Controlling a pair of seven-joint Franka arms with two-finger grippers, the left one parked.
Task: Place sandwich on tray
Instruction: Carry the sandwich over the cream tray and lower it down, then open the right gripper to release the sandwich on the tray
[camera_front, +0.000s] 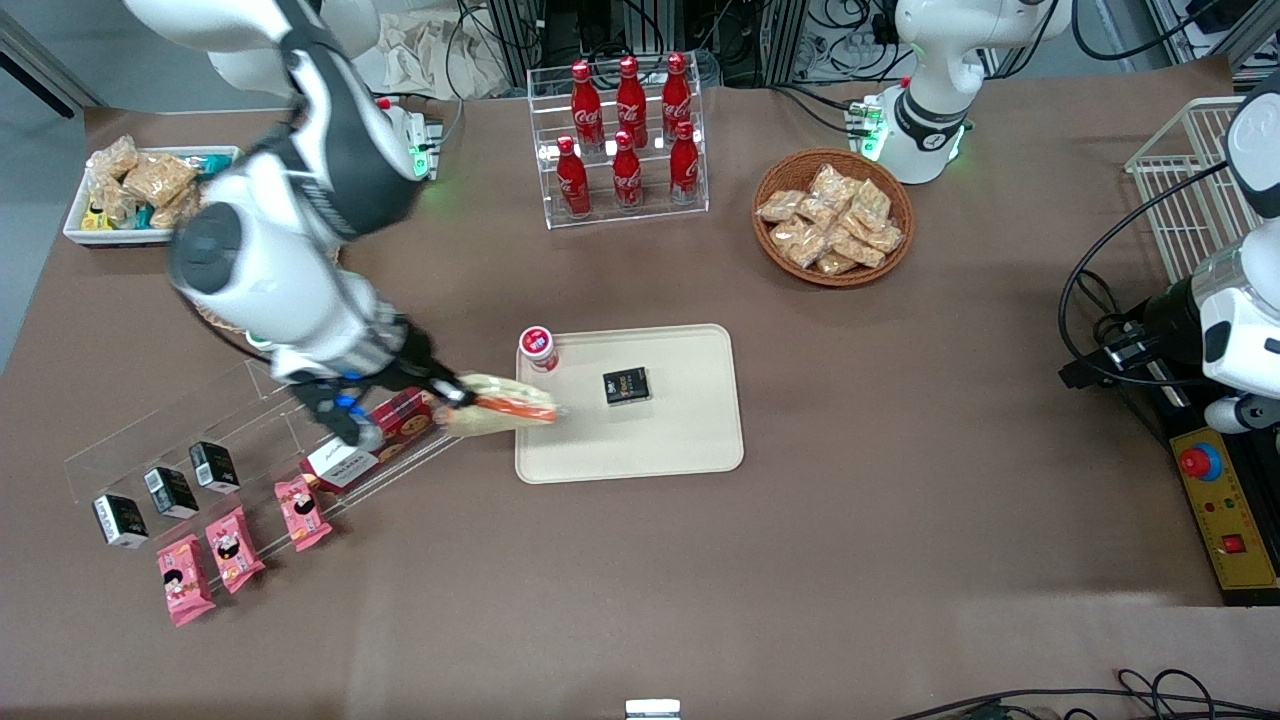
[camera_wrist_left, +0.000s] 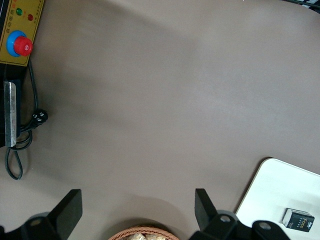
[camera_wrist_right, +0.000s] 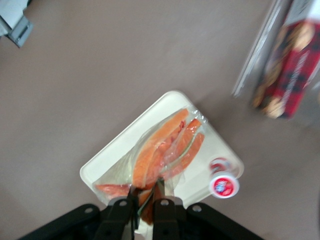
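1. The claw (camera_front: 455, 392) hangs at the tray's (camera_front: 690, 440) edge on the working arm's side, its two fingers (camera_wrist_right: 125, 207) pinched close together on the plastic wrap of the sandwich (camera_front: 505, 405).
2. The sandwich is held off the bench (camera_front: 900, 520), its wedge reaching over the tray's rim; in the right wrist view its orange filling layers (camera_wrist_right: 160, 147) show through the clear wrap, with the tray (camera_wrist_right: 112, 160) beneath.
3. The tray lies flat near the middle of the bench. On it sits a small black box (camera_front: 627, 385) with white writing; in the left wrist view the box (camera_wrist_left: 298, 219) reads something like "Fore", but the rest is too small to make out.
4. A small jar with a red and white lid (camera_front: 538, 346) stands at the tray's corner, just beside the sandwich; its lid print cannot be read.
5. A long red cookie box (camera_front: 375, 440) lies on a clear acrylic rack (camera_front: 250, 420) right beside the claw; its label is not legible.
6. Six red Coca-Cola bottles (camera_front: 628, 130) stand in a clear stand, farther from the front camera than the tray.
7. Three pink snack packets (camera_front: 235, 545) and three small black cartons (camera_front: 170, 490) lie at the rack's near edge.
8. A wicker basket (camera_front: 832, 218) holds wrapped snacks.
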